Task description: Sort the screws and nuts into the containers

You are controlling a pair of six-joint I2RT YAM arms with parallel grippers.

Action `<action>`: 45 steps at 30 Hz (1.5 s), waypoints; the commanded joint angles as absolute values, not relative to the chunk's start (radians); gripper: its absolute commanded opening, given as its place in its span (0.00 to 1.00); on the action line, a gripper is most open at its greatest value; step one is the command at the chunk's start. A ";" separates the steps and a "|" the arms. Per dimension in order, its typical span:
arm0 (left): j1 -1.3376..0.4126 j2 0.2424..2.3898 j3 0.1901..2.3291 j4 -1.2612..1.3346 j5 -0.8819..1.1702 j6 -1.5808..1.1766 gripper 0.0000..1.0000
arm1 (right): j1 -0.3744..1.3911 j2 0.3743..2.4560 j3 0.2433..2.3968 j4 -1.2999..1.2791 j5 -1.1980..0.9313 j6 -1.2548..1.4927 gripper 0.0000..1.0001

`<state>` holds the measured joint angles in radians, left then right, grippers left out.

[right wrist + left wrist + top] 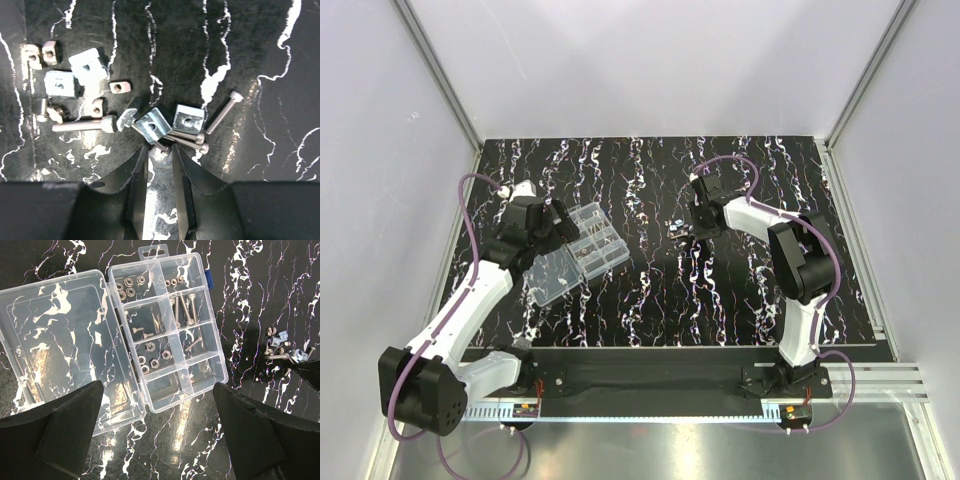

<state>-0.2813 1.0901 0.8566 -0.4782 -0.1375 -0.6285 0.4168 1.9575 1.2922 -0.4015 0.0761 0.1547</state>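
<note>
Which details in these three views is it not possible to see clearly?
- Top external view: the loose screws and nuts are too small to tell apart.
- Right wrist view: fingertips of the right gripper flank one small screw; a grip cannot be confirmed.
- Left wrist view: a finger of the open left gripper hides the near corner of the lid.

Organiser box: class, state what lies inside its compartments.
Nuts in the top-left and lower-left compartments, long screws in the right-middle one, small screws between. The lid lies open, hiding nothing.
</note>
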 commanded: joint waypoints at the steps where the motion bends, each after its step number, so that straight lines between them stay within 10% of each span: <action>1: -0.285 1.089 0.877 -0.453 -0.137 -0.615 0.99 | 0.420 1.960 1.299 -0.394 0.015 0.141 0.32; 15: -0.284 1.092 0.876 -0.454 -0.138 -0.617 0.99 | 0.422 1.994 1.302 -0.409 -0.035 0.117 0.00; 34: -0.285 1.065 0.870 -0.451 -0.132 -0.620 0.99 | 0.434 1.657 1.261 -0.506 -0.129 0.275 0.00; 45: -0.285 1.034 0.867 -0.460 -0.170 -0.629 0.99 | 0.718 1.983 1.673 -0.505 -0.143 0.213 0.00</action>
<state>-0.2813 1.0740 0.8566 -0.4801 -0.1421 -0.6289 0.6605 1.9057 1.5730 -0.5098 -0.1024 0.2386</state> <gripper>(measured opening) 0.988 0.019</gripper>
